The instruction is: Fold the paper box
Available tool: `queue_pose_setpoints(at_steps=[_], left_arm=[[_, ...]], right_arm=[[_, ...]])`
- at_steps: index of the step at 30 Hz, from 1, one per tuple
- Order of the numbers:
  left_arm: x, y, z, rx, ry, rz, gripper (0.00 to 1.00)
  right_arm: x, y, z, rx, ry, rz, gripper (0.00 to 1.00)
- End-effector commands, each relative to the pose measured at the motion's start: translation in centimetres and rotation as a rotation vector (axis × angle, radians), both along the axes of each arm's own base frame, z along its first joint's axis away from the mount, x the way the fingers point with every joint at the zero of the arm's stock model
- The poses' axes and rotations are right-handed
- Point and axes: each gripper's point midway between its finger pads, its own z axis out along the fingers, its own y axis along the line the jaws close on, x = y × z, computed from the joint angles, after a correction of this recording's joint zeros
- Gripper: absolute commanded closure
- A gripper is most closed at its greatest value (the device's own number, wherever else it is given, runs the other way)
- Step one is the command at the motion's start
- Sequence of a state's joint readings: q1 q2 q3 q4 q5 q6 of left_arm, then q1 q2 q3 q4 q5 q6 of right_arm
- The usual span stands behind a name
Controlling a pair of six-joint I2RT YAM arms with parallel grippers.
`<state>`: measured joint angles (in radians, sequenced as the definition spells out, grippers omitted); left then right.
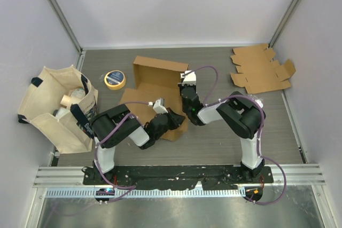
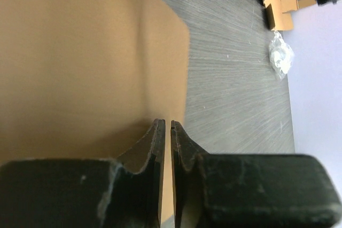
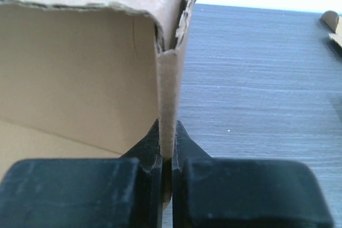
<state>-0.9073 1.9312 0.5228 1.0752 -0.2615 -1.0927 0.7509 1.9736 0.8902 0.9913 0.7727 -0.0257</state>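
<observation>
I'm pinching the upright right wall of the paper box (image 1: 152,84) with the right fingers (image 3: 149,149); the left fingers (image 2: 155,145) are just over its near flap, gripping nothing.

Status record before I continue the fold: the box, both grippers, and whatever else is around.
paper box: back wall raised, near flap lying flat
right gripper: shut on the box's right side wall
left gripper: shut, over the near flap; gripping nothing
other: tape roll, tote bag, flat cardboard blanks
</observation>
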Motion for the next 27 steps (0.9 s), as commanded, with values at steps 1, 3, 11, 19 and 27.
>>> queue_pose_setpoints(at_steps=[1,3,11,19,27], left_arm=[[-1.2,2.7,-0.4,0.071,-0.032,0.016,0.84],[-1.5,3.7,2.6,0.07,-0.133,0.037,0.72],[-4.1,7.7,11.0,0.223,-0.31,-0.02,0.51],[-6.1,16.2,15.5,0.307,-0.41,0.143,0.53],[-5.9,20.4,14.4,0.522,-0.304,0.259,0.34]], right_arm=[[0.0,0.8,3.6,-0.002,-0.126,0.065,0.99],[-0.4,1.2,3.9,-0.037,-0.134,0.141,0.99],[-3.1,-0.5,4.9,0.034,-0.038,0.488,0.99],[-4.3,-2.9,4.4,0.041,0.032,0.588,0.99],[-4.8,-3.0,3.5,0.086,0.067,0.591,0.99]])
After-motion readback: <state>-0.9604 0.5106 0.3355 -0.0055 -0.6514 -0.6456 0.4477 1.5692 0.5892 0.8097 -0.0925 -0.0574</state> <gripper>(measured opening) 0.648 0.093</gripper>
